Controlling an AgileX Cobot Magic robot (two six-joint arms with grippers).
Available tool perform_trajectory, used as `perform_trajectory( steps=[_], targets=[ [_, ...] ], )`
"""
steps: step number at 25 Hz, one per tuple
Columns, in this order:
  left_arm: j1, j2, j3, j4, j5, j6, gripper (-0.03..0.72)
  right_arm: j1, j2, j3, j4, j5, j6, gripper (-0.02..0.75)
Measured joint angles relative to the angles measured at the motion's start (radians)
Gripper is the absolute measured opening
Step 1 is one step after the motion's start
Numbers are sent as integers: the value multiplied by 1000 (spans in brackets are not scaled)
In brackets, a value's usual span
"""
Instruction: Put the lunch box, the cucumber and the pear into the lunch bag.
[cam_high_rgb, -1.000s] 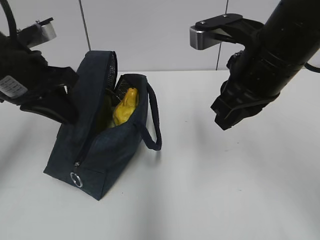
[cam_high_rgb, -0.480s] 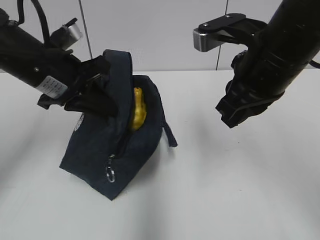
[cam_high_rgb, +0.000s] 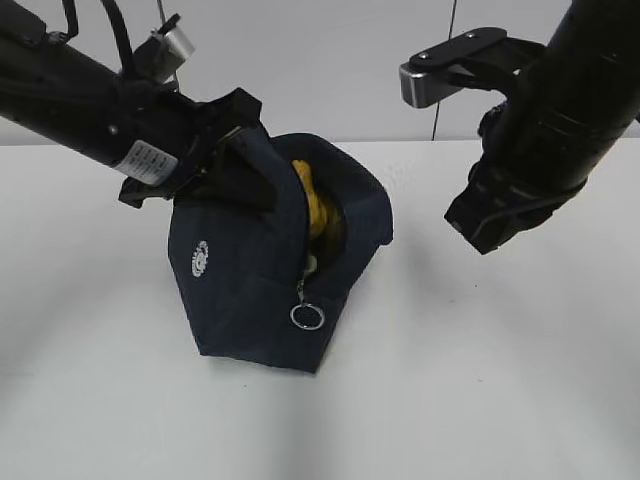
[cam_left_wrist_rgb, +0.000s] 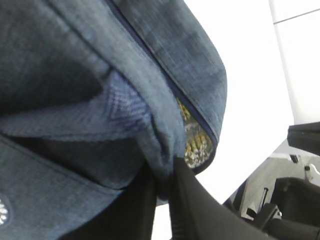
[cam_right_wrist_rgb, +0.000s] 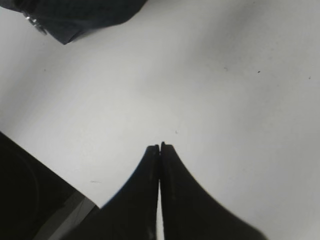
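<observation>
Navy fabric of the lunch bag (cam_high_rgb: 262, 270) sat pinched in my left jaws (cam_left_wrist_rgb: 162, 175), right jaws (cam_right_wrist_rgb: 160, 148) shut and empty well aside; I feared the tilting would spill the pear (cam_high_rgb: 312, 200) just beside that pinch.

1. The left arm is stretched in from the upper left of the exterior view, sloping down toward the middle of the table.
2. The left gripper (cam_left_wrist_rgb: 162, 187) is seen pinched tight on a fold of the boxy dark navy fabric lunch bag (cam_high_rgb: 250, 270), its black fingers (cam_left_wrist_rgb: 192, 207) pressed against the cloth.
3. The right arm is held raised above the right side of the table.
4. The right gripper (cam_right_wrist_rgb: 160, 146) is kept clear of the surface, its two black fingertips pressed together with nothing between them.
</observation>
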Motion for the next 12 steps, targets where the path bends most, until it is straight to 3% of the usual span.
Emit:
perform_trajectory(
  steps=[6,12],
  targets=[
    [0,0,0,41,85,29,4,0,-11,28,172,46,-87,0],
    [-1,0,0,162,172,29,3,0,-95,221,267,-81,-175,0]
  ],
)
